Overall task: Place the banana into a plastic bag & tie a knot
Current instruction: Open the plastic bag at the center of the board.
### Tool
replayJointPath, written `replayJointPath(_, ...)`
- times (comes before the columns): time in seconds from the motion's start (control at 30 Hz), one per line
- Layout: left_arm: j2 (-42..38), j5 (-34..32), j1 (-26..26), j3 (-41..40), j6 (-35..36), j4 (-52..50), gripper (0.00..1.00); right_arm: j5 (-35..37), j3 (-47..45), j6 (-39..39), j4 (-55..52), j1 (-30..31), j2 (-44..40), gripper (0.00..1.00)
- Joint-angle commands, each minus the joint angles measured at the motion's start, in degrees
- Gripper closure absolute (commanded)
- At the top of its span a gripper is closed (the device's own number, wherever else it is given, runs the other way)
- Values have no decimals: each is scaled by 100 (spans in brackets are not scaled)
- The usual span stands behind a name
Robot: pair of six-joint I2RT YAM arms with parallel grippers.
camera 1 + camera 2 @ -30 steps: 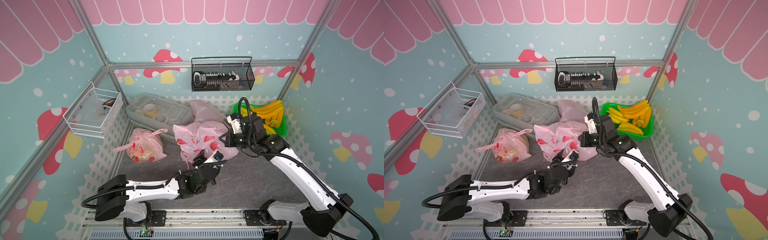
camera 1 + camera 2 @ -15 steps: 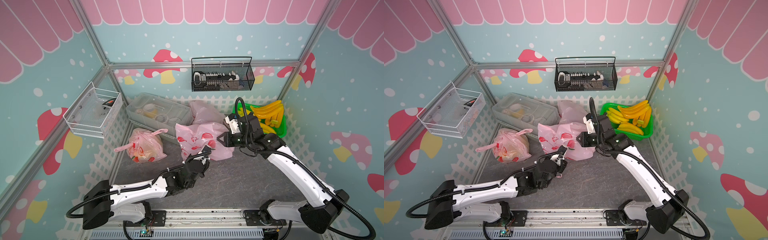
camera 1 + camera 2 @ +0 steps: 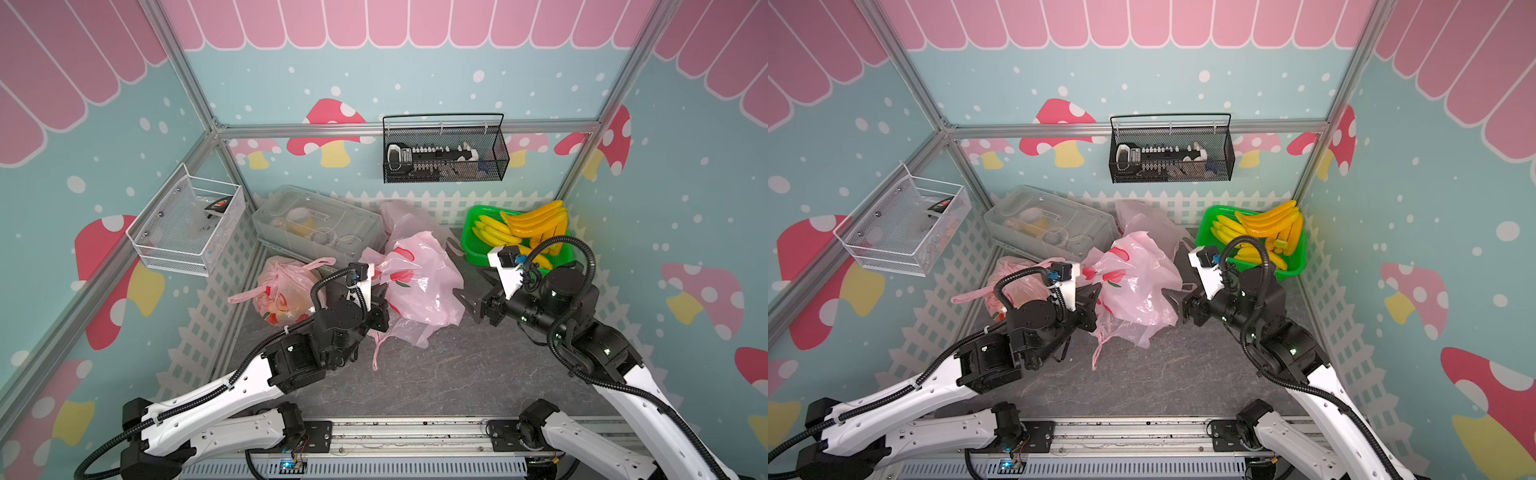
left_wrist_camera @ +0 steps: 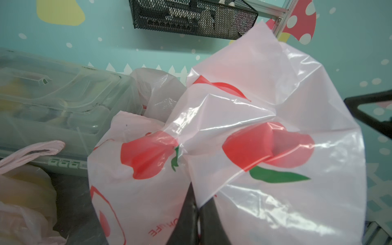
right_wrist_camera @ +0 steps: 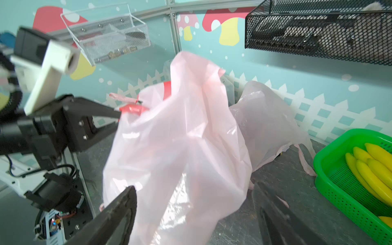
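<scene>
A pink plastic bag [image 3: 415, 282] [image 3: 1138, 286] printed with red fruit stands crumpled mid-table. My left gripper [image 3: 380, 293] [image 3: 1096, 291] is shut on a fold of the bag's left edge; in the left wrist view the film is pinched between the fingertips [image 4: 196, 203]. My right gripper [image 3: 455, 270] [image 3: 1173, 272] is open at the bag's right side, its jaws wide apart with the bag [image 5: 180, 148] bulging between them, not squeezed. Yellow bananas [image 3: 523, 228] [image 5: 373, 167] lie in the green basket [image 3: 469, 241]. Whether a banana is inside the bag cannot be told.
A tied pink bag [image 3: 282, 291] with fruit sits left of my left wrist. A clear lidded box [image 3: 316, 224] and another pink bag [image 3: 403, 216] are behind. A black wire basket [image 3: 444, 153] and a white one [image 3: 187, 224] hang on the walls. White picket fence rims the floor.
My left gripper has closed on the bag and shifted left and away, dragging that edge along. My right gripper has let go of the bag and opened wide.
</scene>
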Motion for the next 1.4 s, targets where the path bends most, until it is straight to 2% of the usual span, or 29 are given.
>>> replayJointPath(0.0,-28,119,42,274,-797,-612,100,-444,-821,-593,786,20,-330,16)
replayJointPath(0.1,36,275,50,416,-881,-641,100,-483,-1379,-642,1235,109,-583,16)
replayJointPath(0.27,165,396,76,569,-968,-674,100,-170,-1592,-762,1399,505,-555,18)
replayJointPath(0.4,260,414,172,631,-1062,-773,100,-13,-1926,-763,1741,780,-855,17)
replayJointPath(0.7,438,703,633,688,-1329,-840,100,116,-2070,-982,1710,1348,-1122,17)
replayJointPath(0.9,502,912,657,700,-1346,-731,100,834,-1954,-1046,1714,1569,-576,22)
replayJointPath(1.13,443,983,683,725,-1408,-787,100,1448,-2197,-1276,2362,1789,-122,22)
replayJointPath(1.17,452,1017,691,740,-1408,-811,100,1629,-2215,-1290,2428,1828,-73,23)
replayJointPath(1.3,504,1079,725,758,-1383,-876,100,2126,-2143,-1229,2549,1848,-57,39)
replayJointPath(1.37,531,1173,793,755,-1397,-943,100,2136,-2015,-1201,2508,1848,-36,54)
